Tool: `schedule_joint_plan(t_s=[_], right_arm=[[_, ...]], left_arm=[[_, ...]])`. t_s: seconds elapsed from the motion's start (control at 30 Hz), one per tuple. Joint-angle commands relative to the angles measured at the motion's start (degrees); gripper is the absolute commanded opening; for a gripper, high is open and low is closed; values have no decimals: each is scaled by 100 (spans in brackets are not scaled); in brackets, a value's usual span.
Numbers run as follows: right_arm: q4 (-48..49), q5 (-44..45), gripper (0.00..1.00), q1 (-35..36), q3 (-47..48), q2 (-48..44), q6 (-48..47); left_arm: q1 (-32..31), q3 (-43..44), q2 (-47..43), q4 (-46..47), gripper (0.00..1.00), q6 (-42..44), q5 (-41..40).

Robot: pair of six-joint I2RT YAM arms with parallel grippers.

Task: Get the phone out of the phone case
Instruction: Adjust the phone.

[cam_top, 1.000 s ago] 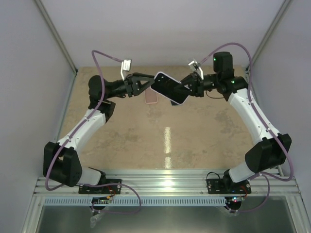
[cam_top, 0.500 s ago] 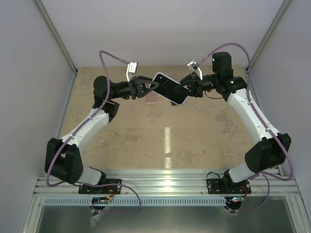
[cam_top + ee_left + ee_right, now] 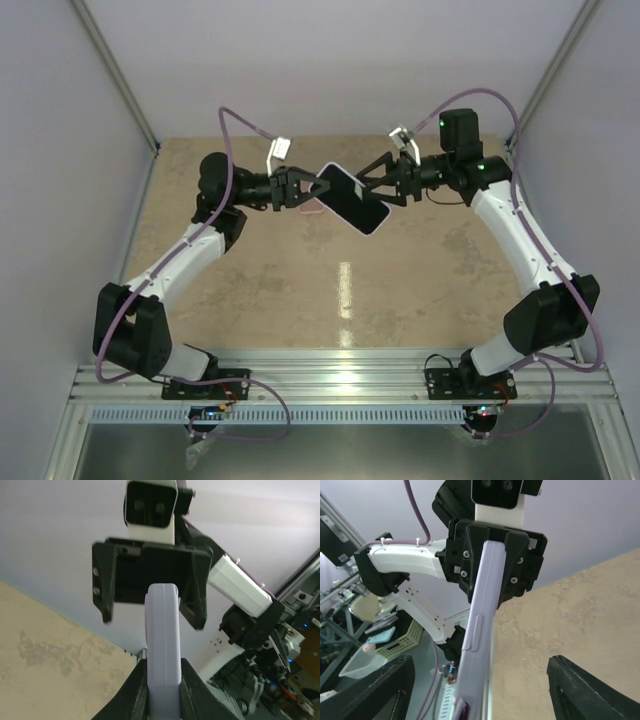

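Phone (image 3: 352, 200), dark face up, seated in a lilac phone case (image 3: 162, 630) – held in mid-air above the far half of the table (image 3: 250, 290), tilted so that its right end sits lower in the overhead view, between the two arms. Left gripper (image 3: 312, 188): clenched on the left end of the cased phone, its two black fingers (image 3: 138, 690) pressed against both flat sides of the case, which runs edge-on away from the left wrist camera. Right gripper (image 3: 375, 189): released, jaws spread wide on either side of the phone's right end and apart from it; in the right wrist view its fingers (image 3: 375, 690) stand at the two lower corners with the case's edge, showing a long side button, rising between them untouched. Pink flat item (image 3: 313, 208): lying on the table beneath the left gripper's tip, mostly hidden – what it is cannot be told. Table: tan mottled surface, enclosed by pale walls on three sides.
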Motion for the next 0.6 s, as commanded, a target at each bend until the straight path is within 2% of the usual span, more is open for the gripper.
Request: schedule_joint_plan(t_s=[0.0,0.17,0.33,0.5,0.57], right_arm=[[-1265,-115,76,-263,392,173,-1141],[-3174,195,67,-88,1005,637,-2660],[-4039,467,59,271,1154,848,-3281],[-3768,563,60,502,766,581,-2942],[-3546,544,61,521,430,433,-2727]], left_arm=[[-19,326,90,-320,0,230,815],[-19,772,322,-1186,0,735,1520],[-27,872,545,-1031,0,471,1769],[-153,619,695,-239,0,-370,1706],[-328,484,717,-221,0,-503,1586]])
